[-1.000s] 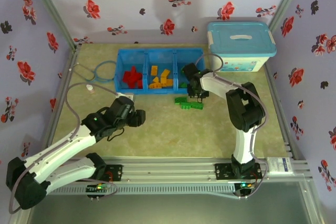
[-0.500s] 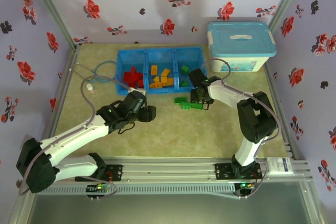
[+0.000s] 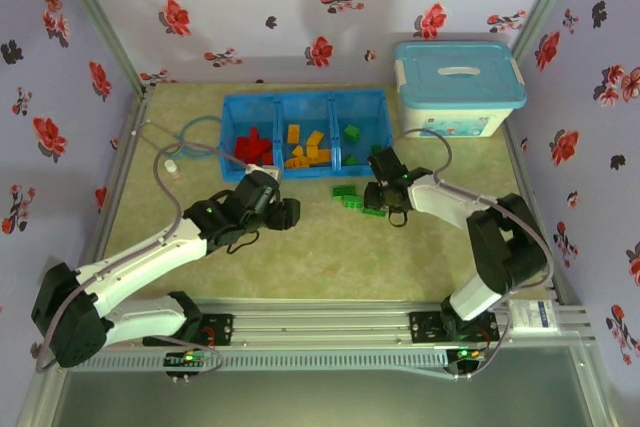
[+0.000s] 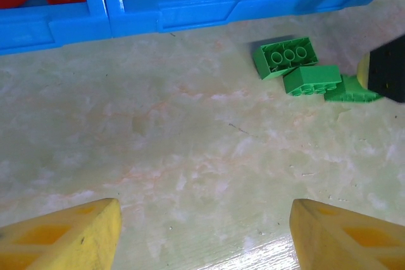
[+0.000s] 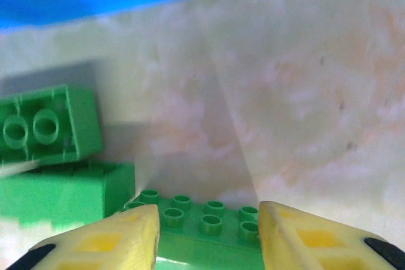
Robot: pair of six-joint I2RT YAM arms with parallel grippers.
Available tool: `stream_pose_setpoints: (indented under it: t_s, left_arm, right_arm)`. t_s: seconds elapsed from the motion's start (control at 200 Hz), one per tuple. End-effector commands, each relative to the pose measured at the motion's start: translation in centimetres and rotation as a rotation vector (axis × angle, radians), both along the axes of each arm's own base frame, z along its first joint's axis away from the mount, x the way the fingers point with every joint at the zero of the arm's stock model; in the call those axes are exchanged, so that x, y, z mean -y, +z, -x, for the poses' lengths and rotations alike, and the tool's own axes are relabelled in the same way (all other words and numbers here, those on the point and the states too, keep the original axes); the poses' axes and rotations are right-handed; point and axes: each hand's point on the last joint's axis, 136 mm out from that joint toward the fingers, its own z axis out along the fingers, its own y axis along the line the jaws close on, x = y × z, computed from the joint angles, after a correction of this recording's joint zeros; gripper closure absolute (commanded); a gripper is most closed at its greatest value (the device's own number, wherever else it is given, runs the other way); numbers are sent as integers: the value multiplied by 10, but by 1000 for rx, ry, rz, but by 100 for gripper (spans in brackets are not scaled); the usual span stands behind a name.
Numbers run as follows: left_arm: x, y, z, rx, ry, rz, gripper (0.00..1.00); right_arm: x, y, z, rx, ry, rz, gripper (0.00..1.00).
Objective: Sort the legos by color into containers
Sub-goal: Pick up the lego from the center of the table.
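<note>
three green legos [image 4: 312, 80] on the tabletop [image 4: 190, 143] — right hand [image 5: 209, 219] straddles one, grip unclear; left hand [image 4: 205, 219] wide, empty.

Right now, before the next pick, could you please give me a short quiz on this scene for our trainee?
1. True or false: the left gripper holds a brick.
2. What colour are the loose bricks on the table? A red, B orange, C green.
3. Seen from above, which compartment of the blue tray has the red bricks?
Key: 1 false; 2 C; 3 the left one.
</note>
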Motion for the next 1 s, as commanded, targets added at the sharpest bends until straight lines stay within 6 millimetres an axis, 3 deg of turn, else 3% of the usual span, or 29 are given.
stream_pose_setpoints:
  t_s: [0.0,0.115,0.22,0.41,0.62,0.995]
  left_arm:
    - [1,5,1,24,-16,8,29]
    - [2,5,1,25,-19,8,29]
    - [2,7,1,27,-18,13,29]
    - [-2,5,4,25,-7,22,29]
    - [-6,-3,7,14,-3,13,29]
    - [-10,-4,8,21,5,7,29]
  right_arm:
    - [-5,0,32,-60,3,-45,56]
    - [5,21,31,1,-13,-22,50]
    - [13,37,25,37,-9,7,30]
    - [11,25,33,-51,-6,25,14]
    - [6,8,44,-65,-105,12,8]
    - [-13,-26,37,-108,-127,30,12]
